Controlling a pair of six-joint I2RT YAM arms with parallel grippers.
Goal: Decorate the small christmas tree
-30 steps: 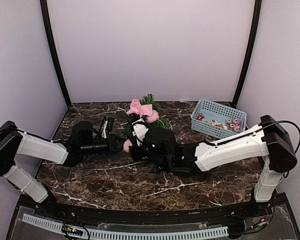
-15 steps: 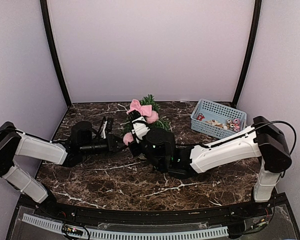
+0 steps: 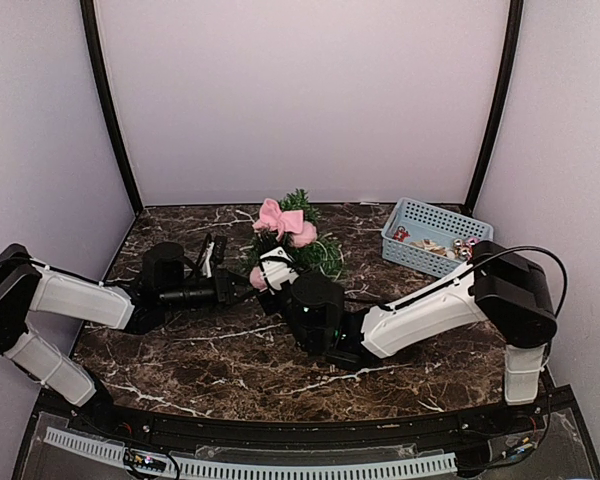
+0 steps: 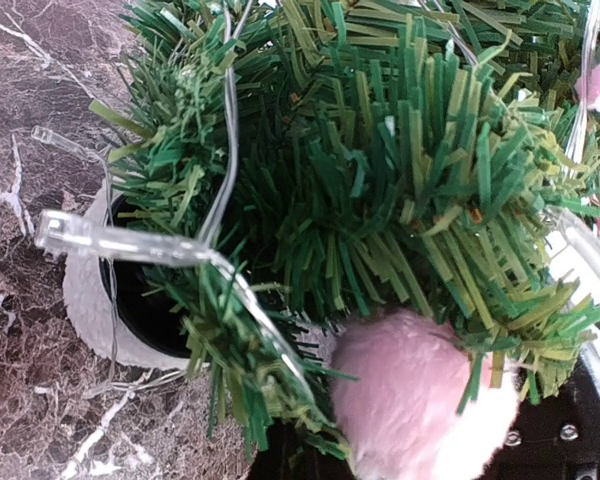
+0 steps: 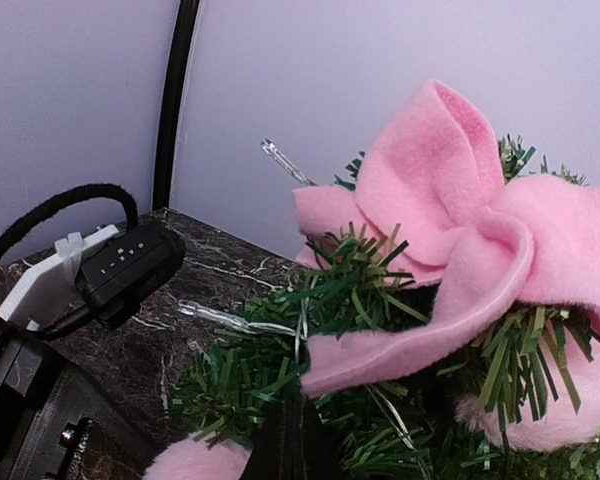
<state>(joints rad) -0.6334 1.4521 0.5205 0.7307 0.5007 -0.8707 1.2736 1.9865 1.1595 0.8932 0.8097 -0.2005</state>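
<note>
Arms both reach in on the small christmas tree [image 3: 323, 256], which stands mid-table toward the back wall on the dark marble table [image 3: 180, 350].

Left: left gripper [image 3: 243, 289] comes in low and level, tip at the tree's lower-left edge, just beside a pink pompom [image 3: 257, 277]. Jaws together. Can't tell if anything thin is pinched between them.

Centre: tree sits in its white pot [image 4: 85, 300], long axis roughly vertical, tip up. Can't judge any slight lean. Pink bow [image 5: 450, 230] sits near the top, on the side the right wrist camera sees. Clear light string [image 4: 130, 243] threads through the branches, with one clear bulb sticking out near the pot. More pink pompoms hang lower in the branches.

Right gripper [image 5: 290, 452] is pushed into the lower branches below the bow, jaws closed. Needles hide whatever might be in the pinch. The right forearm [image 3: 420, 305] lies across the table front-right of the tree. Its black wrist blocks the top camera's view of the pot and the tree's lower front.

Right: light-blue basket [image 3: 445, 212] sits in the back-right corner, well apart from the tree. It holds small ornaments [image 3: 465, 248]: reddish and silvery balls plus pale pieces, too small to name.
</note>
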